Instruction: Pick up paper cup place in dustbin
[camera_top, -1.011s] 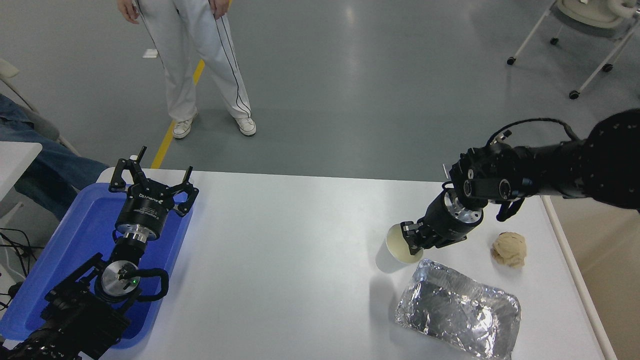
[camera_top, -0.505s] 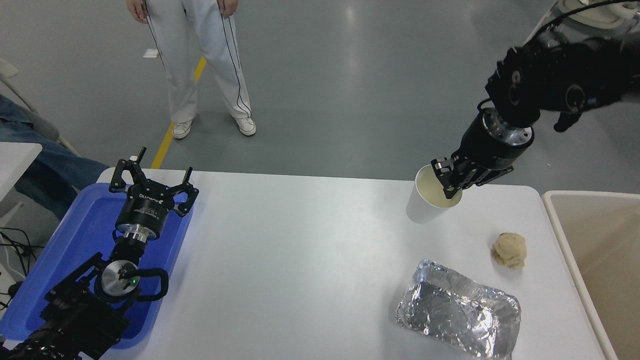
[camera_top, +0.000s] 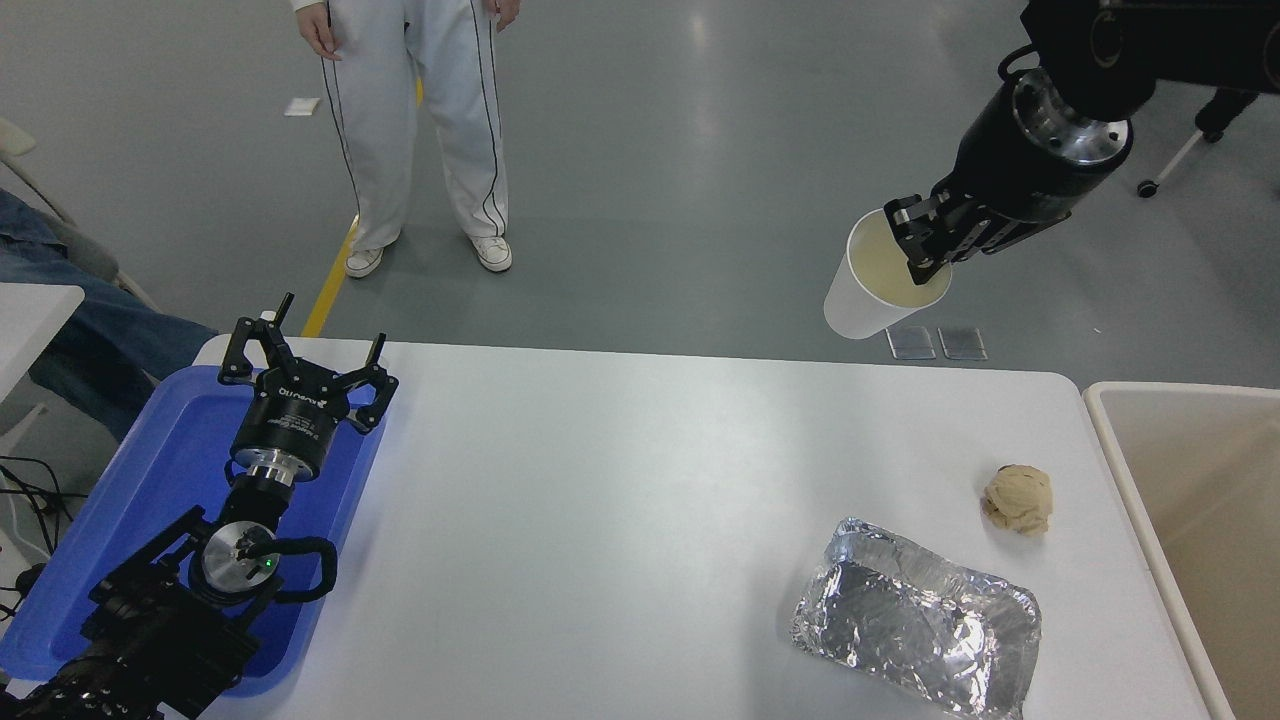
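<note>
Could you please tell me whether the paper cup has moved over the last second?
Yes. The paper cup, gripped by the right claw, has risen from beside the foil tray to high above the table's far edge.

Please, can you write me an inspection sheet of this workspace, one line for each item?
Surface: white table, no spills seen.
Job's things: paper cup held tilted in the air; dustbin at the table's right edge.
Clutter: foil tray, crumpled paper ball, blue tray.
Grippers: right gripper shut on the cup's rim; left gripper open, over the blue tray.
Cables: black cables at the left edge.
Surroundings: a person stands beyond the table; grey floor, yellow line.
</note>
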